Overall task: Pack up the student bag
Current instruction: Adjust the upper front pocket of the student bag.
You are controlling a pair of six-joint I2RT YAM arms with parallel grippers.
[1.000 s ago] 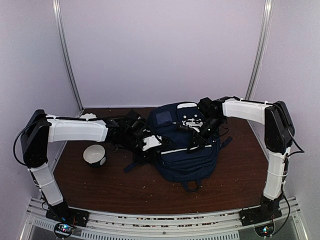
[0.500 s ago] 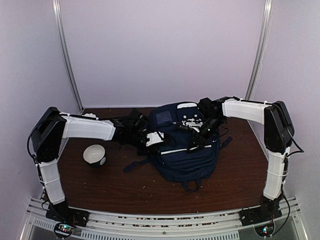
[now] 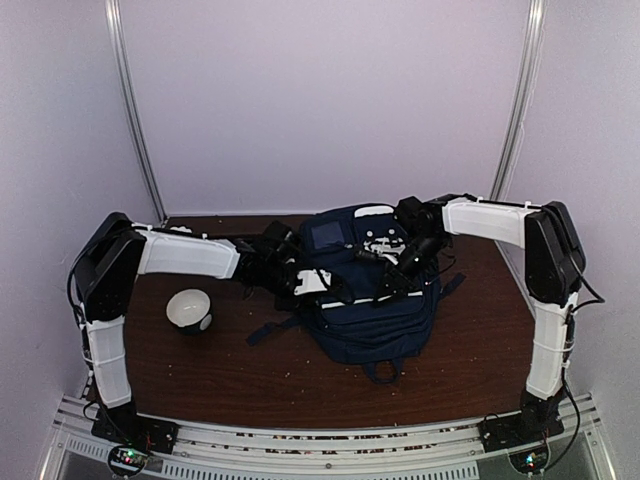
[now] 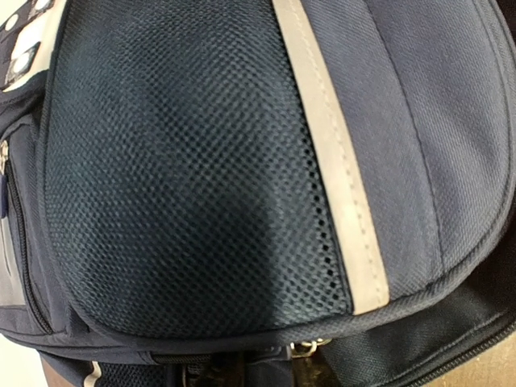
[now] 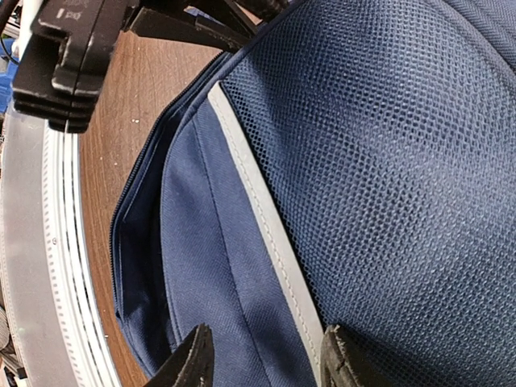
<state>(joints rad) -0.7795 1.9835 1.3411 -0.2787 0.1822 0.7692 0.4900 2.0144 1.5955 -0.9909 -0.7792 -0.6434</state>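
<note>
The navy student bag (image 3: 372,300) lies flat in the middle of the brown table, white stripes and patches facing up. My left gripper (image 3: 336,289) reaches over the bag's left side. The left wrist view shows only the bag's dark mesh pocket (image 4: 185,177), a white stripe (image 4: 334,169) and a small metal zip ring (image 4: 302,348); its fingers are hidden. My right gripper (image 3: 405,268) sits on the bag's upper right. In the right wrist view it (image 5: 266,359) is open, its fingertips (image 5: 193,355) astride a white stripe (image 5: 266,218), just above the fabric.
A white bowl (image 3: 188,309) with a dark outside stands on the table left of the bag. A dark strap (image 3: 270,330) trails from the bag's left side, another (image 3: 452,283) to its right. The metal rail (image 3: 320,440) runs along the near edge. Walls enclose three sides.
My left arm has shifted a little, lowering its gripper over the bag's left side. The right arm and the bag have not moved.
</note>
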